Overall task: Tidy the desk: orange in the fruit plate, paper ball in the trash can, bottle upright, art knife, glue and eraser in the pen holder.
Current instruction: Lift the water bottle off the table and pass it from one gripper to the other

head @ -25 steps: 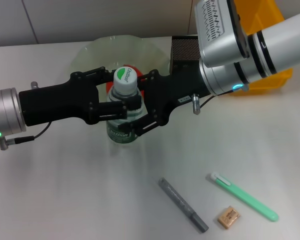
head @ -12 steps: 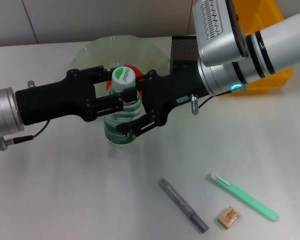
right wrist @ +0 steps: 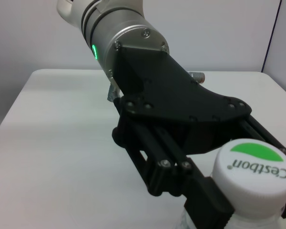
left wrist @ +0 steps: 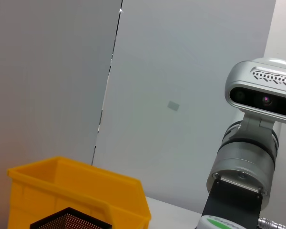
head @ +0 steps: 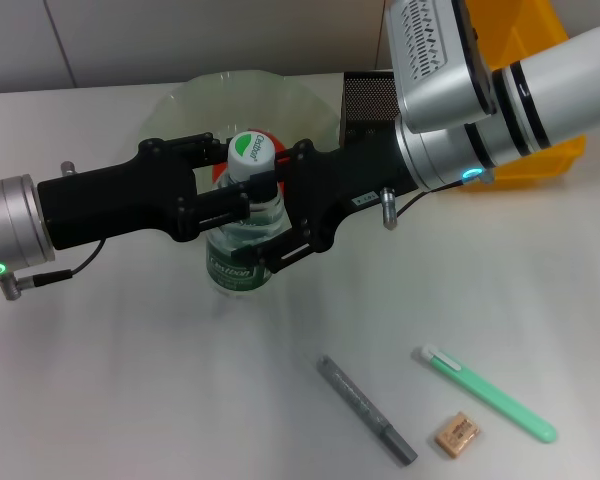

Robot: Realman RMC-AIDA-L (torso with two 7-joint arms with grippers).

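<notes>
We are tilting the bottle [head: 242, 225] slightly off upright compared with 1 second ago, the left gripper closed on its neck and the right gripper open, its base on the desk [head: 130, 380] before the fruit plate [head: 180, 105]; uprighting is nearly done.

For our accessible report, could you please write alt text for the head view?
The left gripper clamps the upright bottle, the right gripper open on the opposite side, in front of the fruit plate holding the orange. The pen holder and trash can stand behind; the eraser lies near the front edge.
</notes>
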